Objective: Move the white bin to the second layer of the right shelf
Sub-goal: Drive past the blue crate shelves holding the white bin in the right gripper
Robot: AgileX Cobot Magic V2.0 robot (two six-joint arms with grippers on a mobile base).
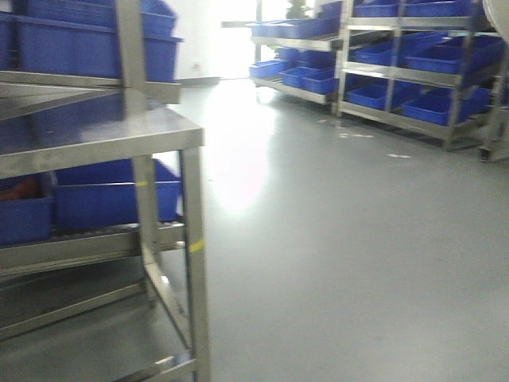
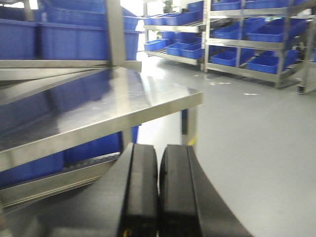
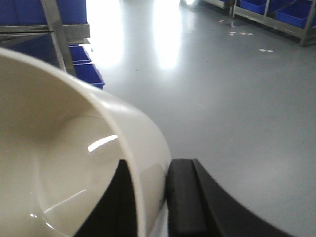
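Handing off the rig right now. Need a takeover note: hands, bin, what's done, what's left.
Left hand: shut, empty, low beside the steel tabletop.
Right hand: shut on the wall of the white bin, one finger inside, one outside; the bin hangs over open floor.
Done: bin is picked up.
Left: reach the right shelf second layer, set the bin on it, release. A roller level can be made out under the steel tabletop; racks of blue crates stand across the floor.

Blue crates under steel tabletop; grey floor; far racks.
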